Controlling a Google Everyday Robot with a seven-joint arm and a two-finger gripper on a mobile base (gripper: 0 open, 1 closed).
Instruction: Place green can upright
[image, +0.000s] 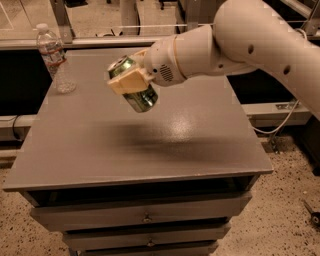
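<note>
Camera view. The tool (131, 82) hangs in the air to the right of the water bottle (54, 57) and nearer the camera, at about the height of the bottle's shoulder. It is pinching the green can (143, 99). One tan finger pad (126, 84) lies flat across the can's side. The opposite finger is hidden behind the can.

The green can sits between the fingers, gripped across its body near mid-length. Its silver top end sticks out above the pad, angled up and toward the water bottle. Its lower end sticks out below the pad, angled down and away from the bottle. The can is therefore tilted, neither upright nor lying flat.

The can is clear of the table (200, 145). A soft shadow (150, 142) falls on the surface below it, on the side away from the water bottle.

Judgement: a side grip leaves both ends free, so the base can meet the table without the fingers in the way. The arm (260, 45) reaches in from the far side, opposite the bottle. The wrist needs further rotation to bring the can vertical before lowering. The open surface to the right of the water bottle is well apart from it.
</note>
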